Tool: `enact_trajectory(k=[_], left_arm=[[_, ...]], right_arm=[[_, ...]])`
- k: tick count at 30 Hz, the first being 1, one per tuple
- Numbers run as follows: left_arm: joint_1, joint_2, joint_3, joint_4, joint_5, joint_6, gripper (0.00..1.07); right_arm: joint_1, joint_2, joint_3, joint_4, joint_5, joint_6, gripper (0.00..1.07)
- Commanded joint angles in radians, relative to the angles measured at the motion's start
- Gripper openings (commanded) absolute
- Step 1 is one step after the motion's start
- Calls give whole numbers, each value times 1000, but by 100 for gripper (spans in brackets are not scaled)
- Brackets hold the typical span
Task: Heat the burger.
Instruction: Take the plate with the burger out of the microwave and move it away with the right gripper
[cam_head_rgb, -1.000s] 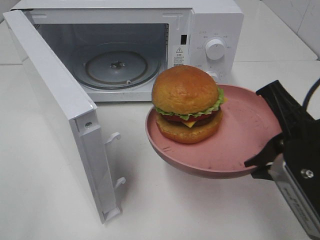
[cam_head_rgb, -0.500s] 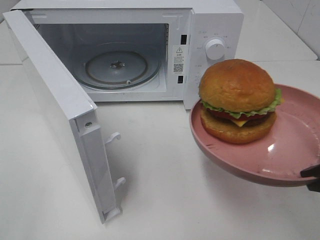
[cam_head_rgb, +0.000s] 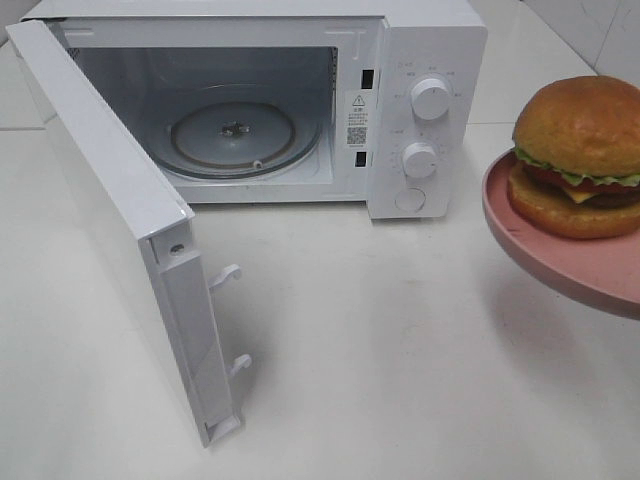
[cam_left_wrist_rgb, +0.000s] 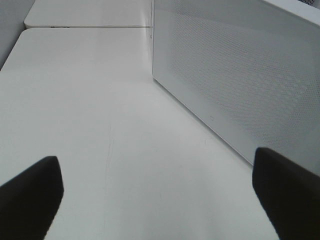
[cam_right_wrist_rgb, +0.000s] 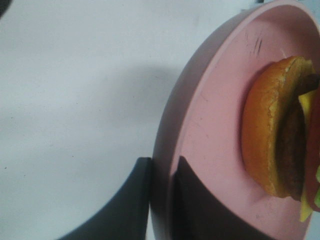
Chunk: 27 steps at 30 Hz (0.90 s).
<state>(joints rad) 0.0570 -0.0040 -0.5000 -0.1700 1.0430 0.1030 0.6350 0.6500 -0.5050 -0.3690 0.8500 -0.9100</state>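
The burger (cam_head_rgb: 582, 155), with golden-brown bun, green lettuce, tomato and cheese, stands on a pink plate (cam_head_rgb: 560, 262) held in the air at the right edge of the exterior high view, right of the microwave (cam_head_rgb: 420, 90). My right gripper (cam_right_wrist_rgb: 161, 172) is shut on the plate's rim (cam_right_wrist_rgb: 170, 135), one finger under it and one on top; the burger (cam_right_wrist_rgb: 280, 145) shows there too. The right arm is out of the exterior high view. My left gripper (cam_left_wrist_rgb: 157, 192) is open and empty above the table, beside the microwave's open door (cam_left_wrist_rgb: 240, 85).
The white microwave stands at the back with its door (cam_head_rgb: 130, 220) swung wide open to the left. Its glass turntable (cam_head_rgb: 232, 135) shows inside. Two knobs (cam_head_rgb: 430, 98) sit on its right panel. The white table (cam_head_rgb: 400, 350) lies in front.
The plate with the burger has moved right and upward, away from the microwave's opening, to the right edge of view. The right arm has left the exterior high view.
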Motion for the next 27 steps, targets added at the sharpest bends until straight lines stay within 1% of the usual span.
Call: enact_trajectory(k=[1, 3, 5, 8, 9, 11, 13, 16, 18, 19, 20, 21, 23, 24, 25, 27], left_arm=[[-7, -22, 3, 0, -6, -4, 97], [-7, -22, 3, 0, -6, -4, 97], [-7, -22, 3, 0, -6, -4, 97], [-7, -22, 3, 0, -6, -4, 97], [-7, -22, 3, 0, -6, -4, 97], [-7, -22, 3, 0, -6, -4, 97], [-7, -22, 3, 0, -6, -4, 97], [-7, -22, 3, 0, -6, -4, 97], [-7, -22, 3, 0, -6, -4, 97], [-7, -22, 3, 0, -6, -4, 97], [-7, -22, 3, 0, -6, -4, 97], [-7, -22, 3, 0, -6, -4, 97], [-7, -22, 3, 0, -6, -4, 97], [-7, -22, 3, 0, -6, -4, 97], [-7, -22, 3, 0, -6, -4, 97], [-7, -22, 3, 0, -6, -4, 97]], right_arm=[[-4, -9, -7, -97, -54, 100, 0], [-4, -9, -7, -114, -54, 135, 0], [-4, -9, -7, -180, -33, 255, 0], [-4, -9, -7, -188, -28, 276, 0], [-4, -9, -7, -211, -21, 327, 0], [-4, -9, -7, -222, -18, 350, 0], [-4, 23, -7, -262, 23, 428, 0], [-4, 36, -7, -273, 33, 447, 0], [-4, 92, -7, -320, 48, 563, 0], [-4, 92, -7, -320, 48, 563, 0], [-4, 120, -7, -344, 50, 639, 0], [-4, 120, -7, -344, 50, 639, 0], [-4, 165, -7, -372, 51, 754, 1], [-4, 165, -7, -372, 51, 754, 1], [-4, 203, -7, -391, 50, 829, 1], [-4, 216, -7, -399, 52, 865, 1]])
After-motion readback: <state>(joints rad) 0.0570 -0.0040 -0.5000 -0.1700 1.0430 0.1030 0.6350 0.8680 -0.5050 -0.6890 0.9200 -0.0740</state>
